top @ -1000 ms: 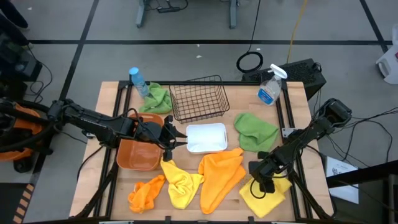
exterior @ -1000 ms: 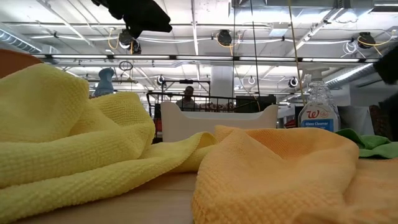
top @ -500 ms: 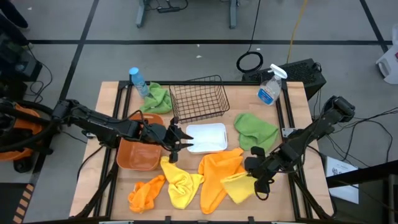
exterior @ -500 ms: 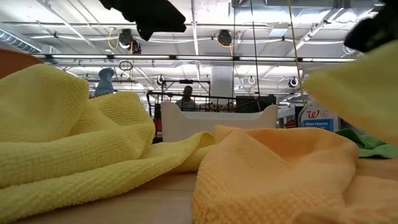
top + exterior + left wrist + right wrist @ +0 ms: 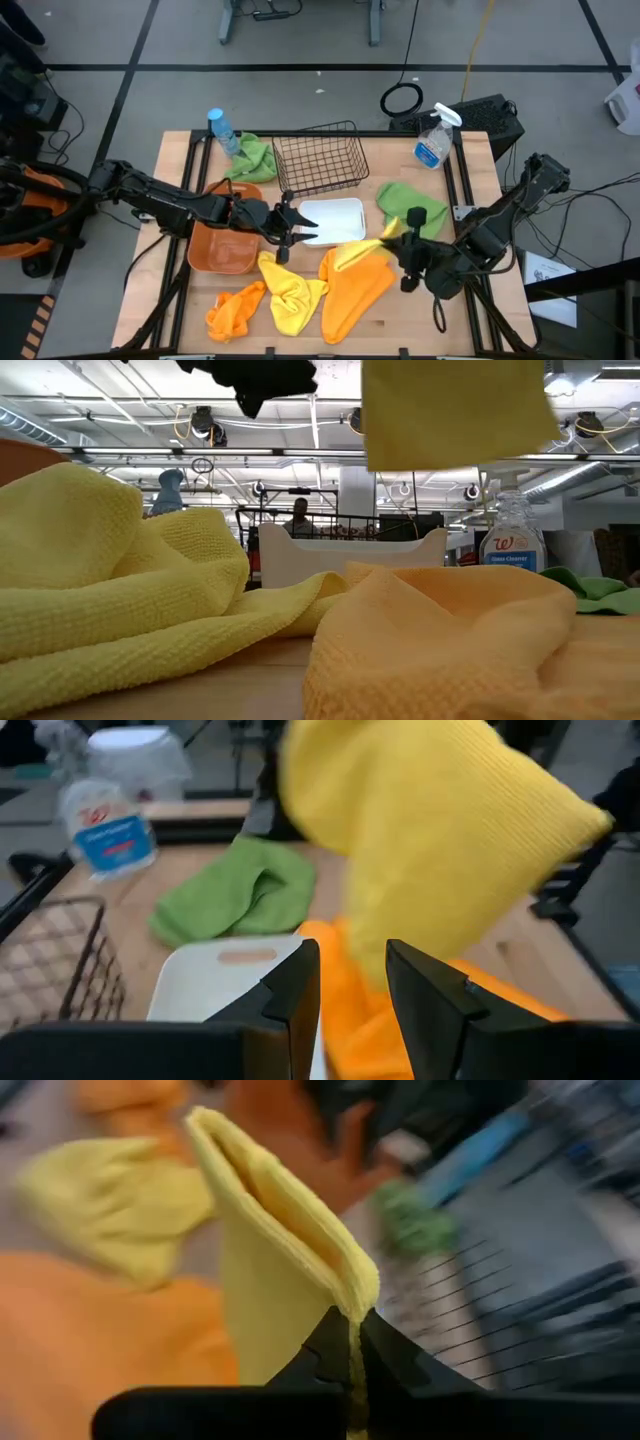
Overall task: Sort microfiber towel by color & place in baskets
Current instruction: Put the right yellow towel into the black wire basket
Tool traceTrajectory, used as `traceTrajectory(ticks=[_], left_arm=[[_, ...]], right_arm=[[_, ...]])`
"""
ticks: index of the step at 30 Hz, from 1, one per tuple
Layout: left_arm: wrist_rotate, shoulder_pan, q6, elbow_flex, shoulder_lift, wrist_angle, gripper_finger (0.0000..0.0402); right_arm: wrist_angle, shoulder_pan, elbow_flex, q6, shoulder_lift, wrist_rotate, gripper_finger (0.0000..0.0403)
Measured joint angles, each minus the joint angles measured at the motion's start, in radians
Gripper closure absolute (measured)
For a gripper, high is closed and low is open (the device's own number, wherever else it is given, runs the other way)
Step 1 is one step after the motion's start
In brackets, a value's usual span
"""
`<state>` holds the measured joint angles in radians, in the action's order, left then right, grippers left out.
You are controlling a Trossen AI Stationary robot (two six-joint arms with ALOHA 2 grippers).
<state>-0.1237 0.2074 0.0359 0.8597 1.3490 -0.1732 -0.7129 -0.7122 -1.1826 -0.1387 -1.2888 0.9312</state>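
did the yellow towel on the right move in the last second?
Yes. The right gripper, shut on the yellow towel, lifted it off the table's front right corner and carried it toward the white bin.

Bright, even overhead strip lighting; soft shadows; motion-blurred background in right wrist view.

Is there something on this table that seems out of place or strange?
Not really: the small water bottle at the far left corner stands upright by a green towel, and the spray bottle stands upright too. Loose towels are expected here.
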Motion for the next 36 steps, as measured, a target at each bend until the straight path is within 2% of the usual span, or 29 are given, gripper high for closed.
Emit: traceTrajectory(ticks=[4, 14, 20, 26, 28, 31, 36], left_arm=[[0.011, 0.011, -0.056, 0.0, 0.016, -0.094, 0.0278], [0.015, 0.033, -0.189, 0.0, 0.095, -0.363, 0.0278], [0.012, 0.05, -0.233, 0.0, 0.128, -0.487, 0.0278], [-0.081, 0.067, -0.233, 0.0, 0.128, -0.47, 0.0272], [-0.1, 0.07, -0.228, 0.0, 0.128, -0.427, 0.0255], [-0.153, 0.077, -0.225, 0.0, 0.129, -0.393, 0.021], [-0.352, 0.105, -0.248, 0.0, 0.129, -0.394, 0.0119]], right_arm=[[0.127, 0.01, 0.0, 0.154, -0.001, 0.147, 0.0403], [0.495, 0.106, 0.049, 0.384, -0.004, 0.136, 0.0403], [0.761, 0.212, 0.093, 0.629, -0.003, -0.045, 0.0403], [0.864, 0.349, 0.154, 0.635, -0.003, -0.244, 0.0402], [0.909, 0.373, 0.179, 0.62, -0.004, -0.308, 0.0402], [0.98, 0.388, 0.215, 0.621, -0.003, -0.336, 0.0402], [1.079, 0.399, 0.285, 0.638, -0.004, -0.332, 0.0402]])
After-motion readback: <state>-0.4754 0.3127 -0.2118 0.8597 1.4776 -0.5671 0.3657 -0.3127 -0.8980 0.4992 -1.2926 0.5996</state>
